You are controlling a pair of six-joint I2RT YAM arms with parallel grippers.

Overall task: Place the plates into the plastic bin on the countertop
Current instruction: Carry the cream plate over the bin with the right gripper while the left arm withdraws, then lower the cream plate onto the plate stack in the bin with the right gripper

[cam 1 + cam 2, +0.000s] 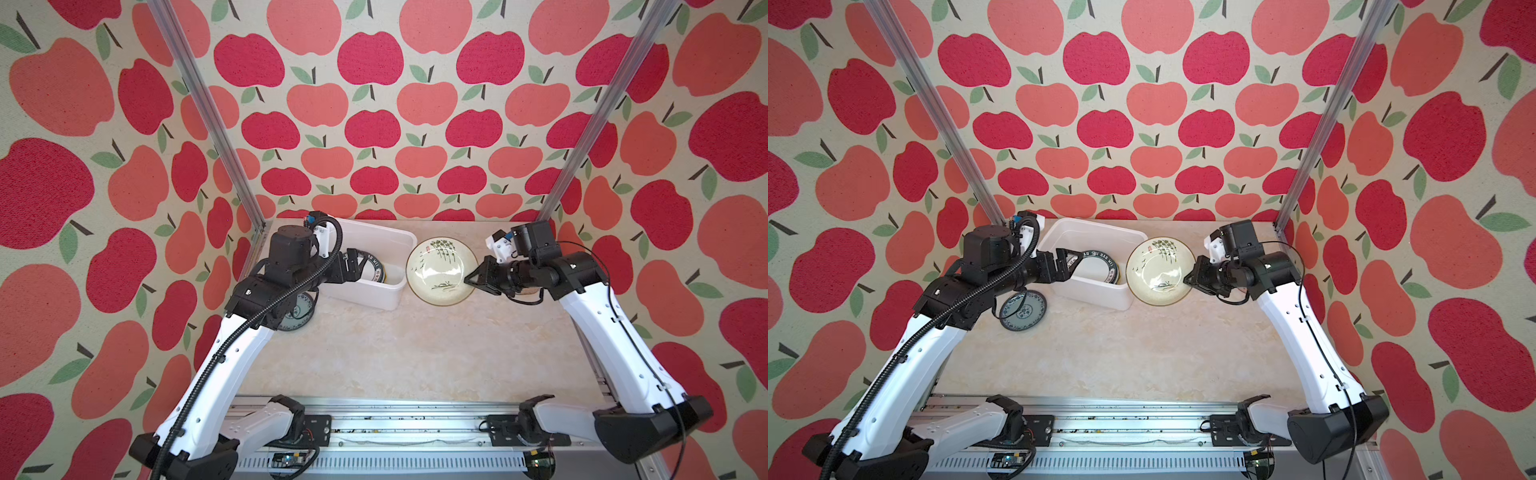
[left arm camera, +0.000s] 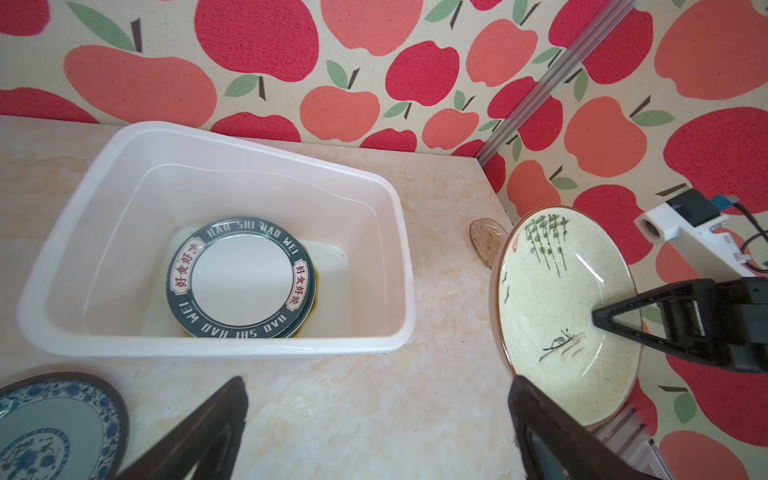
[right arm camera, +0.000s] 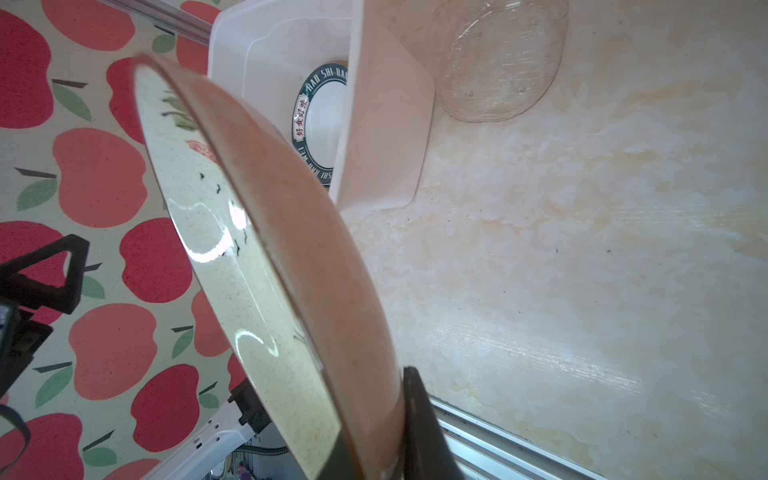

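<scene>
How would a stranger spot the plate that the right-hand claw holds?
Find the white plastic bin at the back of the countertop; just right of it the right gripper holds a tilted plate. It alone is speckled cream, brown-rimmed, painted with green leaves and a tiny boat.

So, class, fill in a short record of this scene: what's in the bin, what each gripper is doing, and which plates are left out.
Stowed: stack topped by green-rimmed plate, inside plastic bin
Left gripper: open, empty, near the bin
Right gripper: shut on cream leaf-painted plate, held tilted beside the bin
On countertop: blue-patterned plate, clear glass plate
</scene>
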